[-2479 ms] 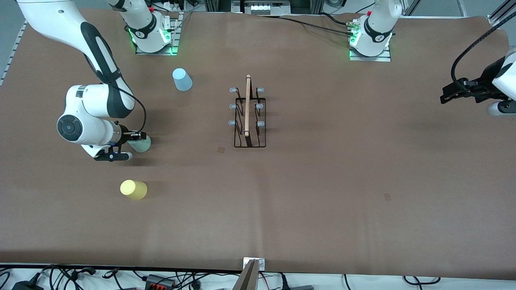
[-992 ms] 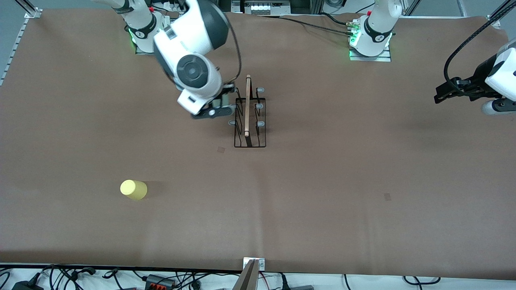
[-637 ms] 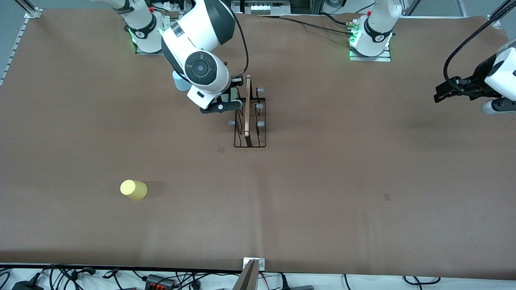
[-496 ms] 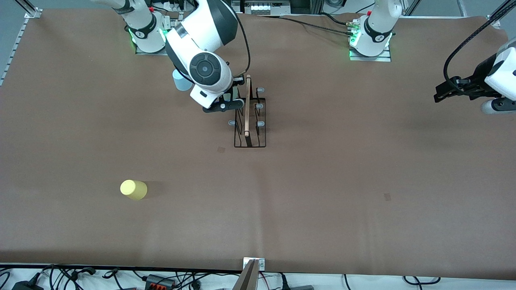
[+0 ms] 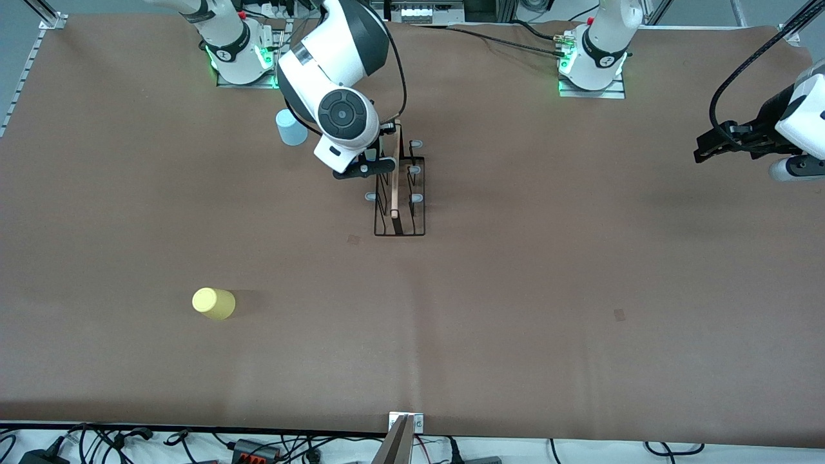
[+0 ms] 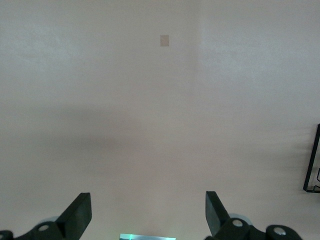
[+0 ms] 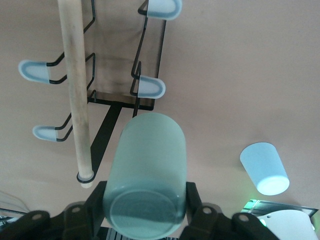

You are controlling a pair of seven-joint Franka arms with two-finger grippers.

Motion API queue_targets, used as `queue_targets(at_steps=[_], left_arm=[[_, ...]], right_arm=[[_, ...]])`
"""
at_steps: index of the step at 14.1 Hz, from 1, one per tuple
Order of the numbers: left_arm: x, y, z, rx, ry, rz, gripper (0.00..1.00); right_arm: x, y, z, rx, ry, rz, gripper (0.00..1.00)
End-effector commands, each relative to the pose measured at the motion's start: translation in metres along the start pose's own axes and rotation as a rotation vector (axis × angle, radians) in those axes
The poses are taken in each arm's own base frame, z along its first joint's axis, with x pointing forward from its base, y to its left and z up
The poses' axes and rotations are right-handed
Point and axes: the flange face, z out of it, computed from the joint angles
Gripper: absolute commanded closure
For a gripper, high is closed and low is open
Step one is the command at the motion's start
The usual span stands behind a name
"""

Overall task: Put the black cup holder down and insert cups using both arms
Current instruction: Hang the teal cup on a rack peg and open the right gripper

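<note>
The black cup holder (image 5: 399, 193) stands mid-table, its wooden handle (image 7: 74, 90) running along its length. My right gripper (image 5: 370, 158) hangs over the pegs on the holder's right-arm side, shut on the mint green cup (image 7: 147, 170). The cup's closed base faces the wrist and its mouth points down at a grey-blue peg (image 7: 150, 88). From the front the wrist hides that cup. The light blue cup (image 5: 291, 127) stands near the right arm's base. The yellow cup (image 5: 213, 303) stands nearer the front camera. My left gripper (image 5: 712, 147) waits open over the left arm's end of the table.
The right arm's elbow and wrist (image 5: 335, 71) hang over the table between its base and the holder. In the left wrist view a corner of the holder (image 6: 313, 165) shows at the picture's edge. Small marks (image 5: 353, 239) lie on the brown table cover.
My right gripper has carried the mint green cup closer to the holder's handle and slightly away from the front camera, uncovering the light blue cup. The left arm has not moved.
</note>
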Motion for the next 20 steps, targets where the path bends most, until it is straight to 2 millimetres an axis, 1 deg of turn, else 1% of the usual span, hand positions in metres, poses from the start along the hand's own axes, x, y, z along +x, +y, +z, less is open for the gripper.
queue_targets(at_steps=[1,4,10,13,14,15,16,17,19,20], left_arm=[[-0.006,0.001,-0.006,0.004,0.000,-0.004,0.00],[-0.006,0.001,-0.006,0.004,0.000,-0.006,0.00],[-0.006,0.001,-0.006,0.004,0.000,-0.005,0.00],[-0.006,0.001,-0.006,0.004,0.000,-0.005,0.00],[-0.006,0.001,-0.006,0.004,0.000,-0.006,0.00],[-0.006,0.001,-0.006,0.004,0.000,-0.006,0.00],[-0.005,0.001,-0.006,0.003,-0.002,-0.005,0.00],[-0.005,0.001,-0.006,0.004,-0.002,-0.006,0.00],[-0.006,0.001,-0.006,0.003,0.000,-0.005,0.00],[-0.006,0.001,-0.006,0.004,0.000,-0.006,0.00]], right_arm=[[-0.001,-0.007,0.009,0.007,-0.010,0.000,0.82],[0.000,-0.010,0.019,-0.001,-0.018,-0.004,0.82],[0.016,-0.014,0.040,0.004,-0.008,0.006,0.82],[0.019,-0.013,0.051,-0.002,-0.010,0.009,0.81],[0.020,-0.012,0.054,-0.002,-0.009,0.011,0.76],[0.020,-0.012,0.057,-0.004,-0.013,0.013,0.62],[0.020,-0.010,0.055,-0.003,-0.012,0.023,0.05],[0.021,-0.009,0.053,-0.001,-0.012,0.049,0.00],[0.017,-0.011,0.043,0.005,0.001,0.099,0.00],[0.014,-0.011,0.033,0.015,0.014,0.114,0.00]])
